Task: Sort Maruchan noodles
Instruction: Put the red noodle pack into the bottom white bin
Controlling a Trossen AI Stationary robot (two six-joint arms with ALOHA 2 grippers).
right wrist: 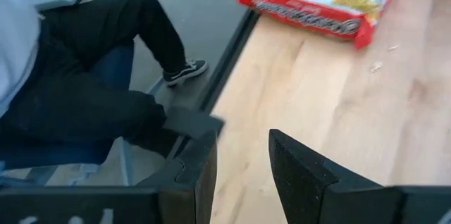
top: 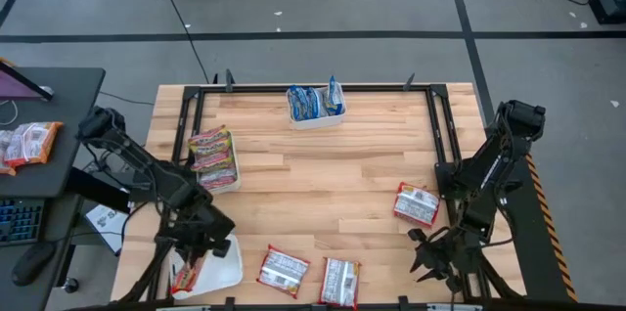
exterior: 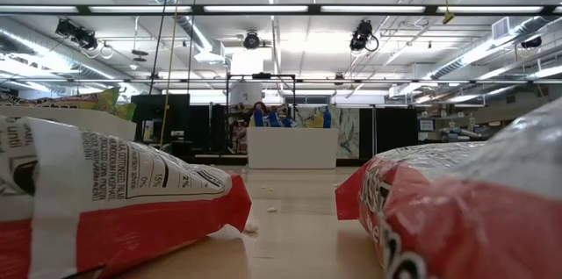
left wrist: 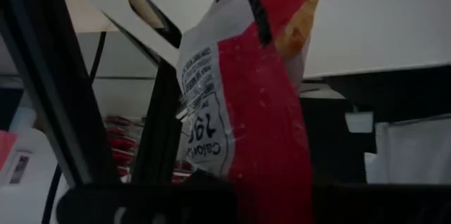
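Nearest, at 7 o'clock on the table [top: 323, 184]: left gripper [top: 201, 245], closed tight on a red-white packet [left wrist: 261, 118], pinching it by one end above the near tray [top: 227, 267], a white one at that corner. At 6 o'clock, flat on the bare wood: two red packets [top: 284, 270] side by side, just apart, beside the near tray at its 3 o'clock. Loom large at either side in the low view, with the far tray showing small between them. At 5 o'clock, over the near edge: right gripper [top: 435, 252], fingers partly apart with nothing between them, only wood showing in the gap. Beyond that edge in the right wrist view: a seated person [right wrist: 77, 90] in dark trousers and a dark shoe. At 4 o'clock, near the right gripper but apart from it: lone red packet [top: 418, 203], flat on the wood. At 9 o'clock: left tray [top: 227, 182], packed with red and green-yellow packets [top: 212, 150]. Farthest, at 12 o'clock by the far edge: far tray [top: 318, 120], holding blue packets [top: 311, 103] on edge.
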